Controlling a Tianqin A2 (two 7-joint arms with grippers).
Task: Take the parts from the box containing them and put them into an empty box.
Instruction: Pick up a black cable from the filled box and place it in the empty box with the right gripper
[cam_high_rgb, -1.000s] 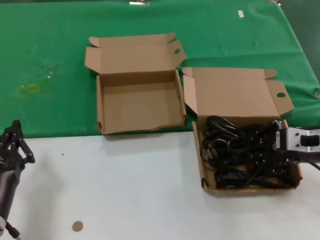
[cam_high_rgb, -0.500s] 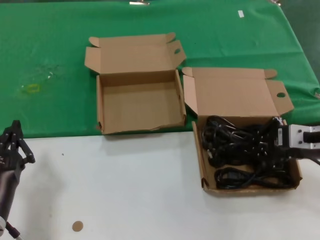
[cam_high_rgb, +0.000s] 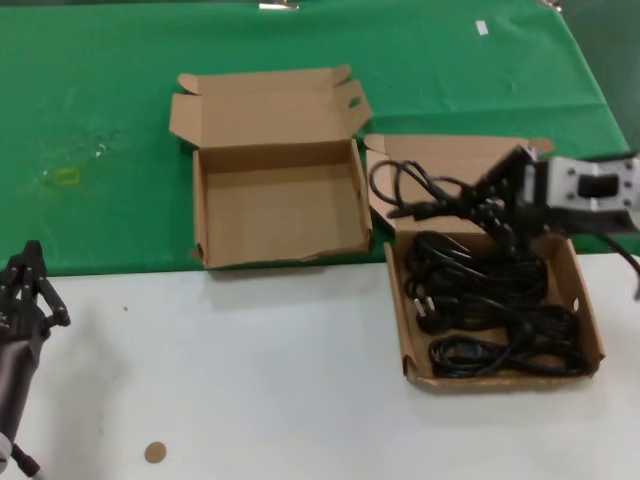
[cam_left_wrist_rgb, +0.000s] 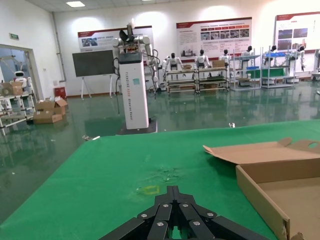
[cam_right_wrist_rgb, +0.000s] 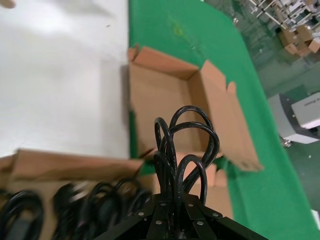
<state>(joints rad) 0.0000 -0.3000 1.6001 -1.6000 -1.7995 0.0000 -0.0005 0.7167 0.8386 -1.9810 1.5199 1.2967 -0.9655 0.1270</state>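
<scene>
My right gripper (cam_high_rgb: 497, 190) is shut on a coiled black power cord (cam_high_rgb: 425, 192) and holds it in the air above the back of the wide low-walled box (cam_high_rgb: 594, 330) and in front of its lid flap. The cord's loops stick out from the jaws in the right wrist view (cam_right_wrist_rgb: 182, 150). Several more black cords (cam_high_rgb: 480, 310) lie tangled in that box. The smaller, taller-walled box (cam_high_rgb: 275, 215) with the ragged front edge stands open to the left on the green cloth, with nothing in it; it also shows in the right wrist view (cam_right_wrist_rgb: 165, 102). My left gripper (cam_high_rgb: 25, 285) is shut and idle at the near left.
A green cloth (cam_high_rgb: 100, 130) covers the far half of the table, white surface (cam_high_rgb: 250, 380) the near half. A small brown disc (cam_high_rgb: 154, 452) lies near the front edge. The open lid flaps of both boxes lie folded back at their far sides.
My right gripper has risen out of the wide box and moved back, lifting one coiled cord clear of the pile. The left arm has not moved.
</scene>
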